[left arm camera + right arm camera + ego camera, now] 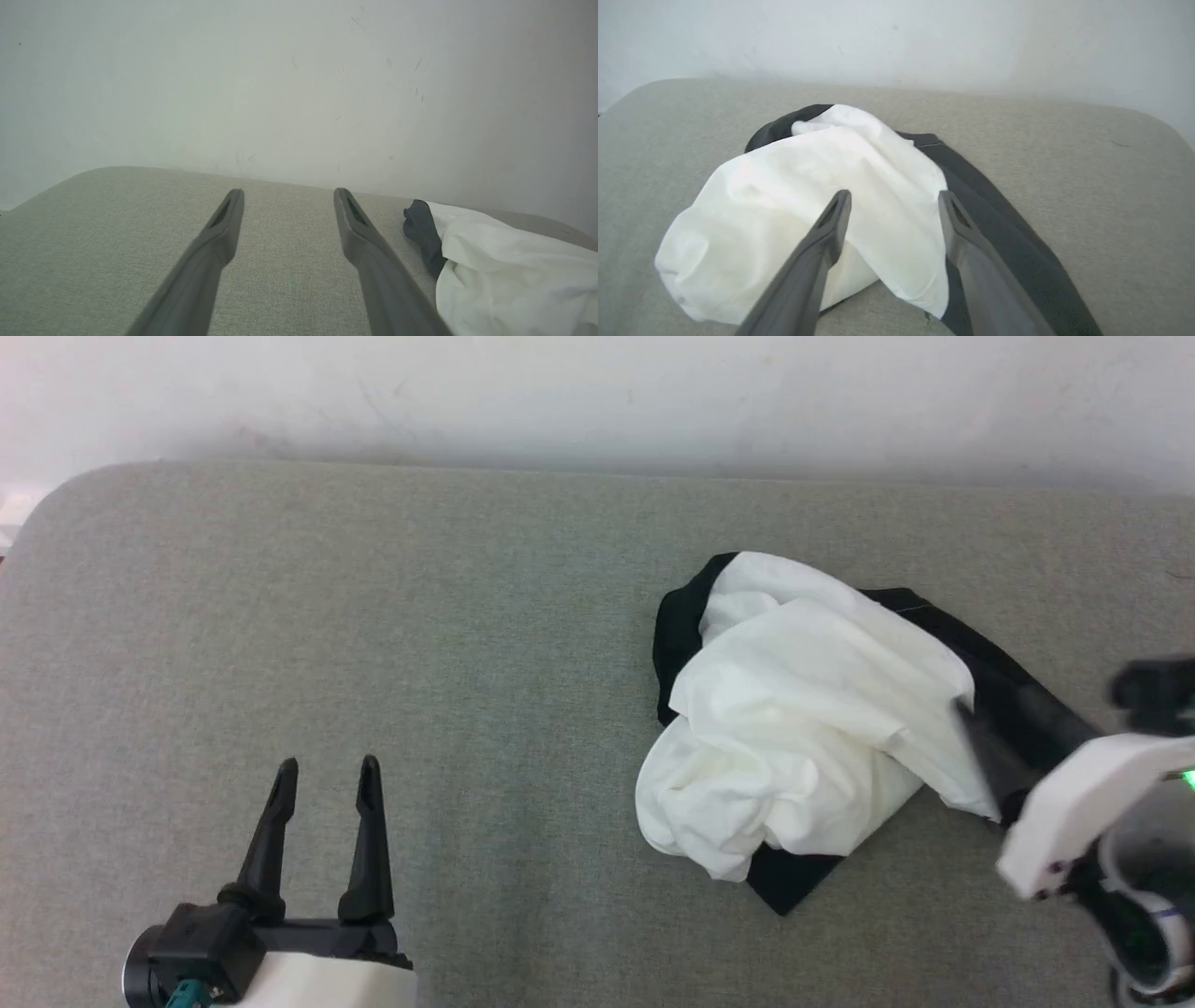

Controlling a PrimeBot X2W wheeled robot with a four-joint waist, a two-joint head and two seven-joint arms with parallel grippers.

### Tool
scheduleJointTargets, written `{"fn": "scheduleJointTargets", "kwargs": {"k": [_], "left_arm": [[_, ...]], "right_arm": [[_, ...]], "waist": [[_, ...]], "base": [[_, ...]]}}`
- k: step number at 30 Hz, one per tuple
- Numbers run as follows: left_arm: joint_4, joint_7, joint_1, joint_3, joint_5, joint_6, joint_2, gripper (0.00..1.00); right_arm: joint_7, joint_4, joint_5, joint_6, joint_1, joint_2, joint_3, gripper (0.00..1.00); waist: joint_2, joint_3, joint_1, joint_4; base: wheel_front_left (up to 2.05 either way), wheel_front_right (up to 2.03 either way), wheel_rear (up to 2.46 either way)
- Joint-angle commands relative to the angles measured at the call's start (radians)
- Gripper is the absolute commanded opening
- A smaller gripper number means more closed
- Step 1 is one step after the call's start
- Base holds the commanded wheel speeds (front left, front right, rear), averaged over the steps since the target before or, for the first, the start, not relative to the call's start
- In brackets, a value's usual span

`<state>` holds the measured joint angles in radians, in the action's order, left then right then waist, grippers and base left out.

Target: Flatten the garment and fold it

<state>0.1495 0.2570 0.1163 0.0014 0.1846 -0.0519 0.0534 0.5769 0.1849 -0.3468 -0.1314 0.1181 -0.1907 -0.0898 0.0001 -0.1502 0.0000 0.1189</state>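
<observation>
Garment (822,709) crumpled on tabletop (373,616), right of centre; right jaws wide apart at its right edge, left jaws wide apart, empty, near-left.

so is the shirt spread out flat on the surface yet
No, the garment lies bunched in a crumpled heap on the grey surface, with white cloth folded over the black parts.
</observation>
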Motion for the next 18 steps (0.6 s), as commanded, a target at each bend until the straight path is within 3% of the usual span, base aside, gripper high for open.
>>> {"fn": "scheduleJointTargets", "kwargs": {"k": [1,9,14,15,16,18], "left_arm": [[0.000,0.005,-0.008,-0.002,0.002,0.000,0.001,1.00],[-0.018,0.005,-0.025,-0.018,0.021,-0.002,-0.001,1.00],[-0.035,0.005,-0.038,-0.028,0.029,-0.006,-0.002,1.00],[-0.040,0.005,-0.039,-0.030,0.029,-0.007,-0.002,1.00],[-0.044,0.005,-0.040,-0.033,0.029,-0.006,-0.002,1.00],[-0.049,0.005,-0.038,-0.035,0.028,-0.003,-0.002,1.00]], "right_arm": [[0.020,0.003,-0.013,0.001,0.007,-0.006,0.022,1.00],[0.202,-0.062,-0.077,0.001,0.013,-0.057,0.253,1.00],[0.225,-0.168,-0.048,0.001,0.030,-0.076,0.341,1.00],[0.221,-0.188,-0.037,0.001,0.035,-0.079,0.355,0.88],[0.213,-0.202,-0.028,0.001,0.040,-0.082,0.367,0.45],[0.180,-0.214,-0.020,0.001,0.052,-0.073,0.363,0.00]], "waist": [[-0.0001,-0.004,0.0000,0.012],[-0.0001,-0.030,0.0000,0.080],[-0.0001,-0.030,0.0000,0.118],[-0.0001,-0.026,0.0000,0.124],[-0.0001,-0.022,0.0000,0.128],[-0.0001,-0.011,0.0000,0.131]], "base": [[0.00,0.00,0.00],[0.00,0.00,0.00],[0.00,0.00,0.00],[0.00,0.00,0.00],[0.00,0.00,0.00],[0.00,0.00,0.00]]}}
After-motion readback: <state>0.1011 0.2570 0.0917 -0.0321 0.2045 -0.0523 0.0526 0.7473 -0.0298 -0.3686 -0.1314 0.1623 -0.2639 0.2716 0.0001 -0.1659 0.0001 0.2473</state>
